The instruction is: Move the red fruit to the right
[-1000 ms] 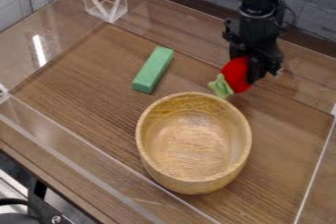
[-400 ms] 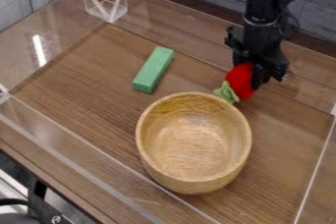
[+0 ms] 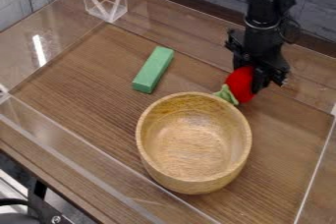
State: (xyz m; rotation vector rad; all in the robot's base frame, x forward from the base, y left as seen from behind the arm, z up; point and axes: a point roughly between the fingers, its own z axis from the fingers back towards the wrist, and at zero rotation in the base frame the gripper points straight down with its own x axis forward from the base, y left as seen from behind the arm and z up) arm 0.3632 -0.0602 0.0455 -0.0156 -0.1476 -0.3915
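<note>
The red fruit [image 3: 239, 81] is a small bright red toy strawberry with a light green leafy end pointing down-left. It hangs just above the wooden table, beyond the far right rim of the wooden bowl [image 3: 194, 140]. My black gripper [image 3: 250, 74] comes down from the top of the view and is shut on the red fruit. Its fingers cover the fruit's upper part.
A flat green rectangular block [image 3: 153, 69] lies left of the gripper. Clear acrylic walls [image 3: 39, 46] ring the wooden table, with a clear folded stand [image 3: 105, 4] at the back left. Bare wood lies right of the bowl.
The gripper has carried the red fruit a little to the right and slightly down. The bowl and green block have not moved.
</note>
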